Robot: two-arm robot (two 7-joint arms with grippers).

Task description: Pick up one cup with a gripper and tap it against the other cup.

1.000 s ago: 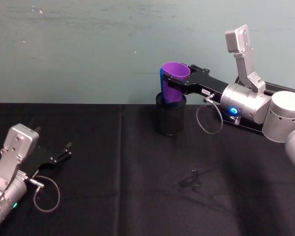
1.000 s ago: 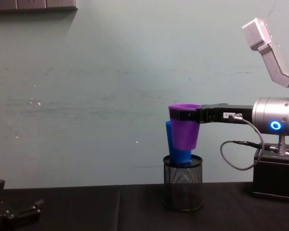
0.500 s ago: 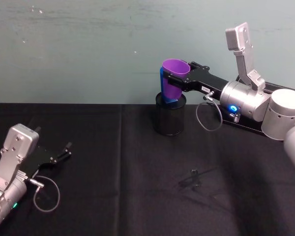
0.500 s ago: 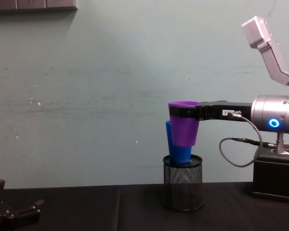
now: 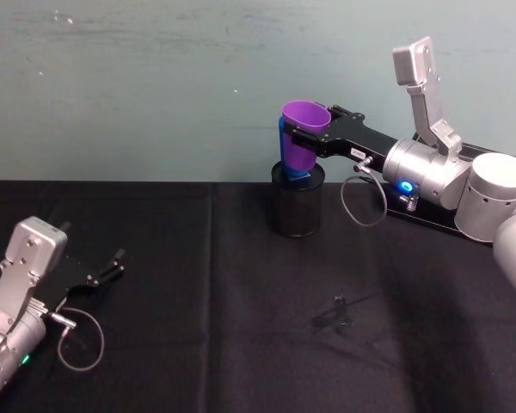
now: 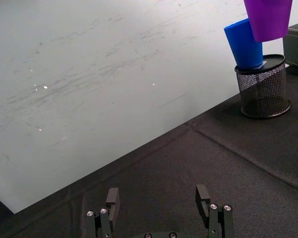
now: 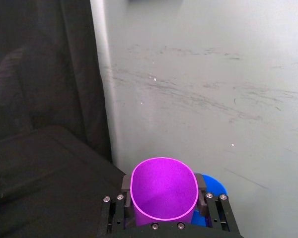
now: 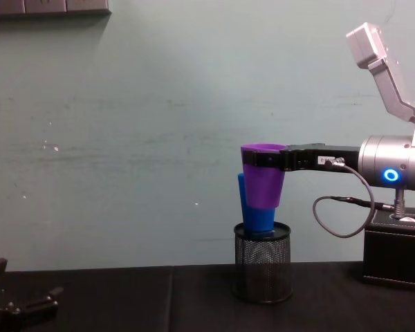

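Two cups, far centre: my right end effector [image 8: 268, 159] grips the purple cup [image 5: 303, 131] below its rim, aloft just beside the blue cup [image 6: 243, 43] upright on the upturned mesh holder [image 5: 297, 211]. My left end effector [image 6: 157, 198] lies with jaws apart, near left on the bench [image 5: 198, 258].

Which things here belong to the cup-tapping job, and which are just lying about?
Job: purple cup, gripped by the right gripper; blue cup.
Lying about: black mesh pen holder, upturned under the blue cup; left gripper, idle and open.
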